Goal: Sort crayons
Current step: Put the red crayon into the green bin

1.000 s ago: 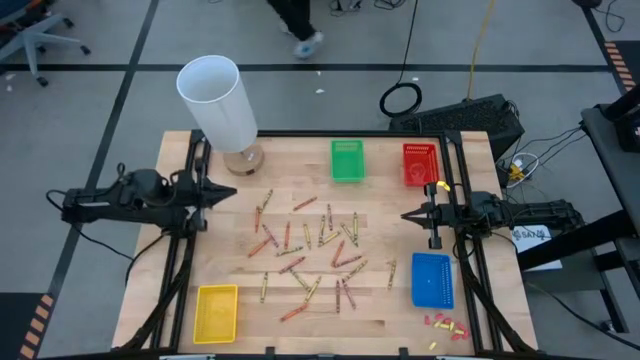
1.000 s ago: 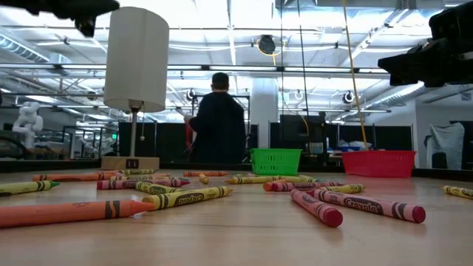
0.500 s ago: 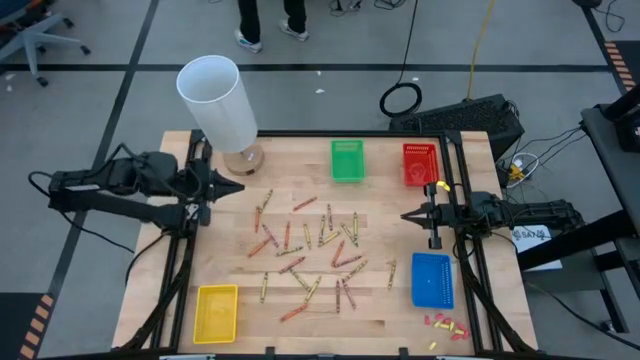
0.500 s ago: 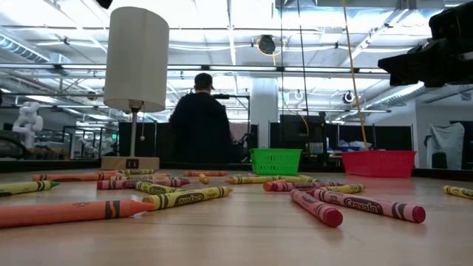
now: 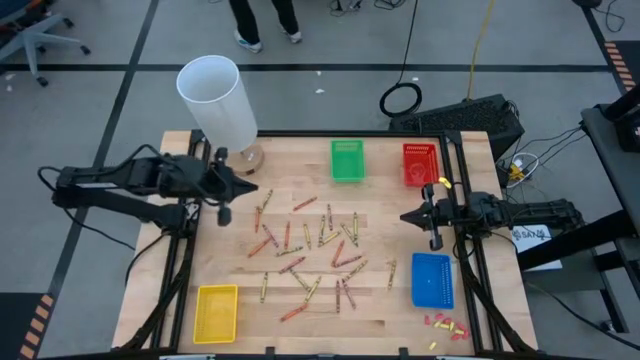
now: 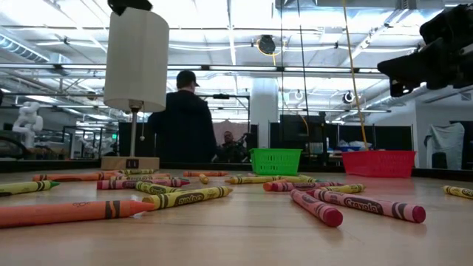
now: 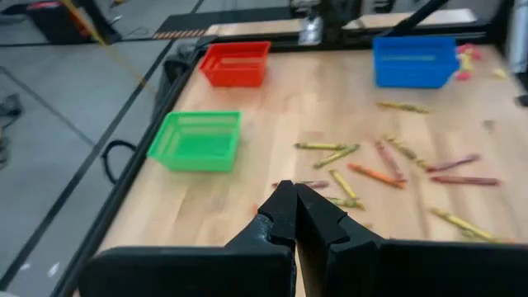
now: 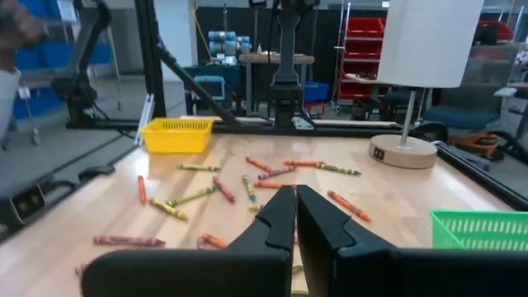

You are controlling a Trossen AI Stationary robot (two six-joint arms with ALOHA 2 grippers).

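Low view shows person [image 6: 182,118] behind crayons [image 6: 185,196].

Red, orange, yellow crayons [image 5: 310,245] lie scattered flat mid-table.

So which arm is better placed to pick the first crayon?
Probably left: the left gripper, shut, is over the table beside the crayons. The right gripper, also shut, waits at the right edge, farther off.

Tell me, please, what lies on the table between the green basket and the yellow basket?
In the high view, the scattered crayons lie between the green basket and the yellow basket, on bare wood; nothing else.
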